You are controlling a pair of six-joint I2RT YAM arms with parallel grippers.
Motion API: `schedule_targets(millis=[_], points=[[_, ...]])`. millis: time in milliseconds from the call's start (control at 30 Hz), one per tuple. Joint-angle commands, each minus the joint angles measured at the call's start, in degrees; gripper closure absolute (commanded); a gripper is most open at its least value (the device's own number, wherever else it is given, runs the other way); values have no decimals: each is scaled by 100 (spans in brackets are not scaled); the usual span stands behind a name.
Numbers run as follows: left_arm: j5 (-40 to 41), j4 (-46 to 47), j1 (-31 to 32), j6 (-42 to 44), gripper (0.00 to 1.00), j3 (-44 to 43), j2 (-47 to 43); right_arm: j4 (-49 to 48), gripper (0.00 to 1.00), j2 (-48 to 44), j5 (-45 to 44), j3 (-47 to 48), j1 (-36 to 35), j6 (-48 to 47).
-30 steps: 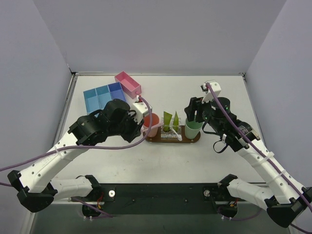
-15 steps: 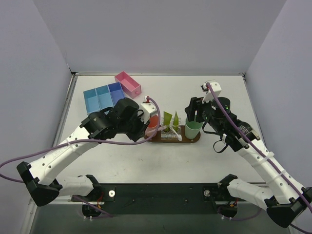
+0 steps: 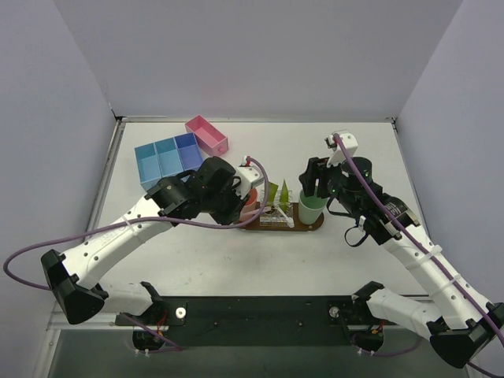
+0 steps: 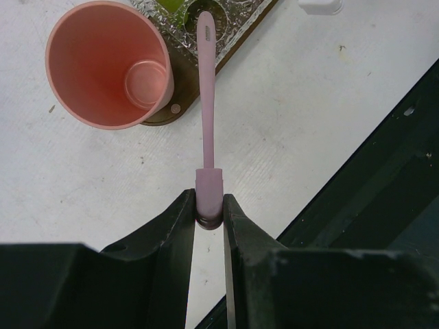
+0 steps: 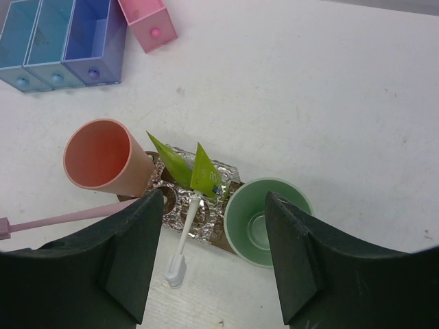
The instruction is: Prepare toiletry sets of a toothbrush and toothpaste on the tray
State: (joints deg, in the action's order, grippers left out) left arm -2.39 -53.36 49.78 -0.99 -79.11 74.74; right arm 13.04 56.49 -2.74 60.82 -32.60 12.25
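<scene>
Toothbrush [image 4: 206,96] gripped by left end effector [image 4: 209,208] beside cup [image 4: 103,68].

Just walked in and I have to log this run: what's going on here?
The left pincer grips a pink toothbrush by its head end, the handle pointing at the tray beside the pink cup. The right pincer hangs open above the green cup, holding nothing. Two toothpaste tubes stand mid-tray, and a white toothbrush slants off its near side.

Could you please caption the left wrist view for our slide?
Left fingers grip a pink toothbrush beside the empty pink cup.
</scene>
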Motion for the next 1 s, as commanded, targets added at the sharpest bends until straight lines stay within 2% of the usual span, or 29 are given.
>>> schedule_targets(millis=[0,967], points=[[-7,256,14,73,100,-184,58,-214,44,-77,37,-44,61,41],[178,687,23,205,100,-105,357,-267,44,-50,134,-105,158,84]])
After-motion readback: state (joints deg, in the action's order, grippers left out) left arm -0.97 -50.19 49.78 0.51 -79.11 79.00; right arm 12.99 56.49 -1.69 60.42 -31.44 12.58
